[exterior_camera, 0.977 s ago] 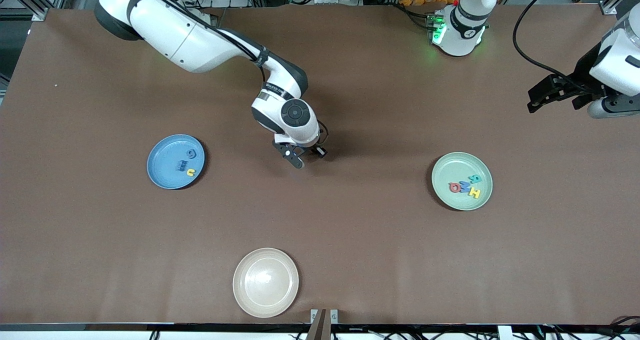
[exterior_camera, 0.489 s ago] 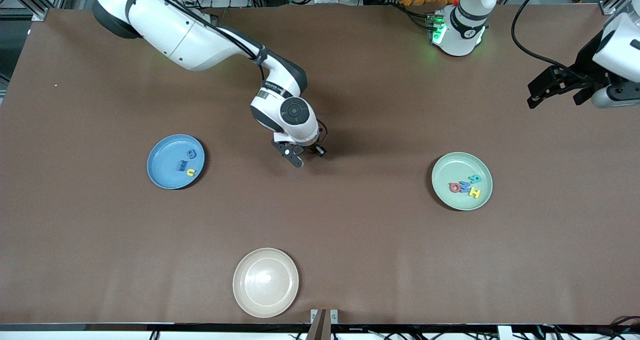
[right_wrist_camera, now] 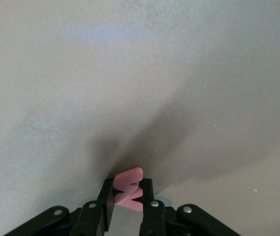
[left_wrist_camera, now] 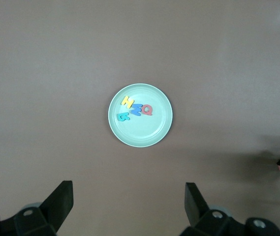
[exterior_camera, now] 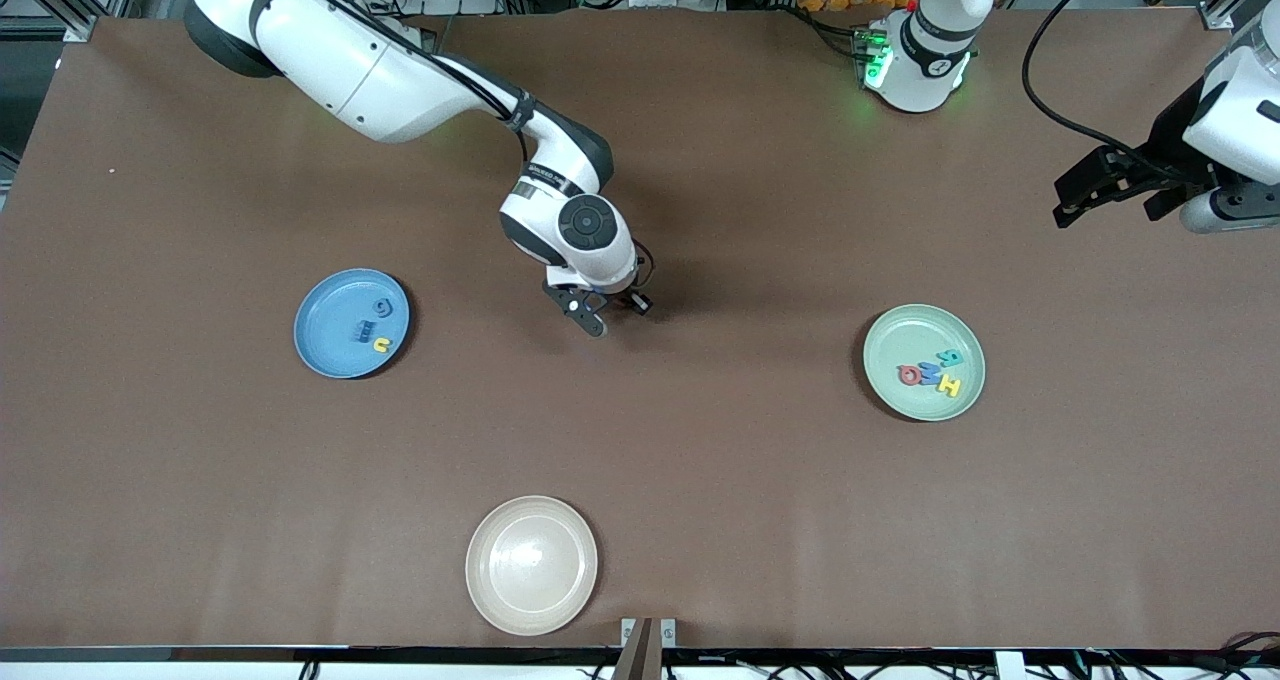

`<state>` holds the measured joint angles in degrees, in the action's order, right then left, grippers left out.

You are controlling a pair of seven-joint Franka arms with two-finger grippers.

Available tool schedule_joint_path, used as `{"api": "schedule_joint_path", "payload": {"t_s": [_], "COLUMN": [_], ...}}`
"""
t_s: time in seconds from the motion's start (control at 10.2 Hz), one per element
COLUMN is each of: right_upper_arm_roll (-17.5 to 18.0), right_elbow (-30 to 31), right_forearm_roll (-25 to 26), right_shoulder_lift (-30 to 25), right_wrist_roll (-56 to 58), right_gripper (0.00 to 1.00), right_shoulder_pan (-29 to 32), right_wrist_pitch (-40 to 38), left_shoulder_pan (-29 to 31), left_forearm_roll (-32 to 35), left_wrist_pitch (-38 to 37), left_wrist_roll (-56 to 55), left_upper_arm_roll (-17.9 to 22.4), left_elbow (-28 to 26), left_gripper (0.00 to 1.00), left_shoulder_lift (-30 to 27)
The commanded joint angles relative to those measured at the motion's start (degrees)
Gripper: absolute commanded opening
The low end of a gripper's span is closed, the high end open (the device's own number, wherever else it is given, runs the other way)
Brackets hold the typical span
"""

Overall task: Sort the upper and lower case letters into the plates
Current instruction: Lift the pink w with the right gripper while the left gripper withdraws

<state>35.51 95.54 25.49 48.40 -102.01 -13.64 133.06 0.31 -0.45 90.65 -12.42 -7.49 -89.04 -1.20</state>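
My right gripper (exterior_camera: 600, 318) is low over the bare middle of the table, between the two plates. In the right wrist view it (right_wrist_camera: 127, 187) is shut on a pink w-shaped letter (right_wrist_camera: 130, 176). The light blue plate (exterior_camera: 325, 305) toward the right arm's end holds a dark g (exterior_camera: 383, 307), a blue letter (exterior_camera: 358, 333) and a yellow u (exterior_camera: 381, 344). The mint plate (exterior_camera: 900, 340) toward the left arm's end holds R (exterior_camera: 951, 358), Q (exterior_camera: 909, 374), M (exterior_camera: 931, 376) and H (exterior_camera: 949, 387). My left gripper (exterior_camera: 1075, 198) waits open, high above that plate (left_wrist_camera: 147, 132).
A cream-white glossy plate (exterior_camera: 531, 564) with nothing in it lies near the table's front edge, nearer to the front camera than the right gripper. The left arm's base (exterior_camera: 915, 65) stands at the table's back edge.
The right gripper's jaws have closed in on the pink letter. The left hand has shifted a little.
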Motion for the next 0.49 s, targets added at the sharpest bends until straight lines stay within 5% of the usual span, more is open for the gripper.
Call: {"api": "schedule_joint_path", "payload": {"t_s": [0.0, 0.29, 0.39], "right_upper_arm_roll": [5.2, 17.3, 17.2], "right_elbow": [0.3, 0.3, 0.3], "right_forearm_roll": [1.5, 1.5, 0.9], "right_shoulder_lift": [-0.9, -1.3, -3.6], "right_wrist_roll": [2.9, 9.0, 12.6], "right_gripper": [0.0, 0.0, 0.0], "right_shoulder_pan": [6.3, 21.4, 23.1], "right_wrist_pitch": [-3.0, -10.0, -13.1], "left_shoulder_pan": [-0.1, 0.0, -0.1], "left_forearm_roll": [-1.0, -0.8, -0.9], "left_wrist_pitch": [-1.8, -3.9, -3.9], "left_wrist_roll": [-0.5, 0.1, 0.1], "left_upper_arm_roll": [0.2, 0.5, 0.5], "left_elbow": [1.7, 2.8, 2.8], "left_gripper": [1.0, 1.0, 1.0], "left_shoulder_lift": [0.0, 0.0, -0.1]}}
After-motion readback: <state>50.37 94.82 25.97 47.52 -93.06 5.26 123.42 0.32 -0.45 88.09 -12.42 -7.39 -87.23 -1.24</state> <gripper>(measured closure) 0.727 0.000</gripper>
